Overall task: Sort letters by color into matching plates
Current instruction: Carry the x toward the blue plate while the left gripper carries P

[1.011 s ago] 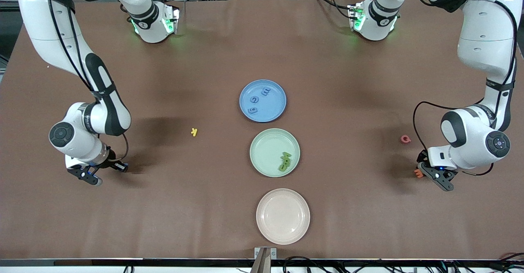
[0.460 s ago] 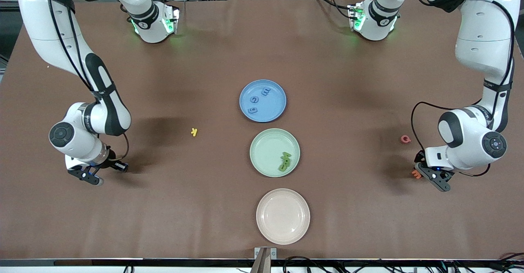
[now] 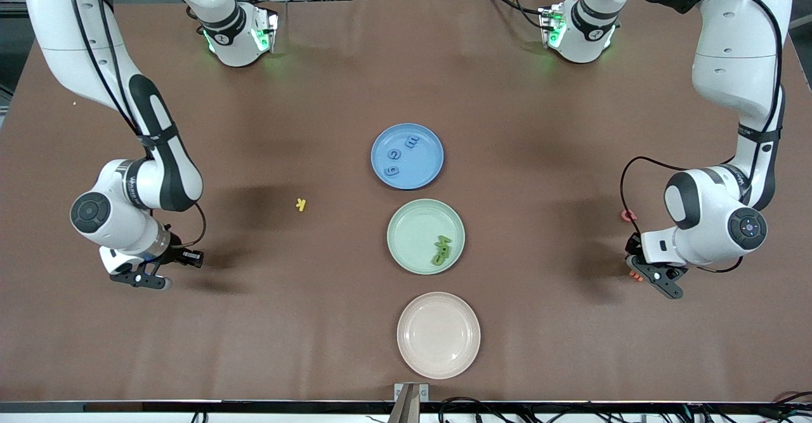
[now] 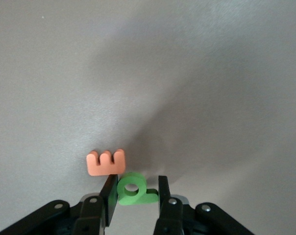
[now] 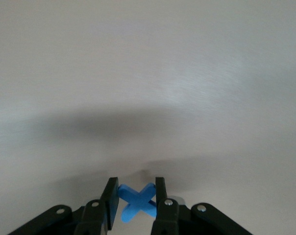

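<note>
On my desk (image 3: 545,125), the blue plate (image 3: 424,170) has three letters, the green plate (image 3: 412,239) two, the cream plate (image 3: 438,335) none. Left hand (image 4: 134,196) clamps a green letter (image 4: 132,189) near the left arm's edge, right hand (image 5: 133,200) a blue letter (image 5: 138,201) (strays remain).

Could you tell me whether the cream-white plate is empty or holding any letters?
Empty: the cream-white round plate, nearest the front camera, shows only bare surface inside its rim.

We see the small pink letter (image 3: 627,215) half hidden by the left arm's black cable; plate letters stay too small to read.
</note>
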You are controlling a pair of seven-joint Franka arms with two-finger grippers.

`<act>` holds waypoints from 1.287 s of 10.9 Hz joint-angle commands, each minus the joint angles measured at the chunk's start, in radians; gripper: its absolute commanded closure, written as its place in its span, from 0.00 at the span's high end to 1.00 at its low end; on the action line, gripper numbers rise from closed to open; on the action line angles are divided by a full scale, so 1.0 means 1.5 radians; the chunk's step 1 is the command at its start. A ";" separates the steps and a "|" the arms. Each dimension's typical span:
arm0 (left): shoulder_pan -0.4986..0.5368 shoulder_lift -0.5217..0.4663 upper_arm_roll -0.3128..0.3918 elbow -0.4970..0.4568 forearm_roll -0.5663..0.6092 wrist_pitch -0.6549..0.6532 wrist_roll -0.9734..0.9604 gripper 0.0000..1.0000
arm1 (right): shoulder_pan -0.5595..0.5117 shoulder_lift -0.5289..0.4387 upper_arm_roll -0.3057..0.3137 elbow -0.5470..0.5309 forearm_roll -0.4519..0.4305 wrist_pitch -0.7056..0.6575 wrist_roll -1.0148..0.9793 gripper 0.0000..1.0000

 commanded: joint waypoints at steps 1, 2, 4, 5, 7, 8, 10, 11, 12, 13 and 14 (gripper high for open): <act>-0.032 -0.037 0.013 -0.003 -0.017 -0.059 -0.068 0.00 | 0.000 -0.021 0.045 0.013 -0.001 -0.032 -0.030 0.18; -0.044 -0.046 0.012 -0.002 -0.017 -0.067 -0.096 0.00 | 0.014 -0.021 0.051 0.014 -0.001 -0.032 -0.029 0.16; -0.084 -0.059 0.013 -0.002 -0.021 -0.068 -0.163 0.00 | 0.062 -0.034 0.055 0.013 0.001 -0.045 -0.022 0.16; -0.112 -0.067 0.014 -0.002 -0.020 -0.069 -0.214 0.00 | 0.088 -0.046 0.054 0.013 0.003 -0.071 -0.021 0.16; -0.164 -0.076 0.020 -0.003 -0.020 -0.069 -0.315 0.00 | 0.137 -0.058 0.054 0.012 0.005 -0.087 0.007 0.17; -0.180 -0.076 0.018 -0.001 -0.020 -0.069 -0.365 0.00 | 0.170 -0.060 0.053 0.012 0.005 -0.093 0.028 0.17; -0.215 -0.076 0.009 0.003 -0.021 -0.069 -0.470 0.00 | 0.221 -0.067 0.054 0.012 0.005 -0.099 0.065 0.17; -0.223 -0.074 -0.011 0.003 -0.021 -0.068 -0.520 0.00 | 0.248 -0.070 0.054 0.012 0.005 -0.106 0.071 0.17; -0.226 -0.067 -0.031 0.012 -0.021 -0.068 -0.565 0.00 | 0.273 -0.071 0.054 0.012 0.005 -0.109 0.074 0.17; -0.231 -0.055 -0.053 0.031 -0.020 -0.064 -0.613 0.00 | 0.303 -0.071 0.054 0.012 0.004 -0.115 0.081 0.17; -0.252 -0.044 -0.058 0.053 -0.020 -0.064 -0.666 0.00 | 0.331 -0.071 0.053 0.011 0.004 -0.118 0.091 0.17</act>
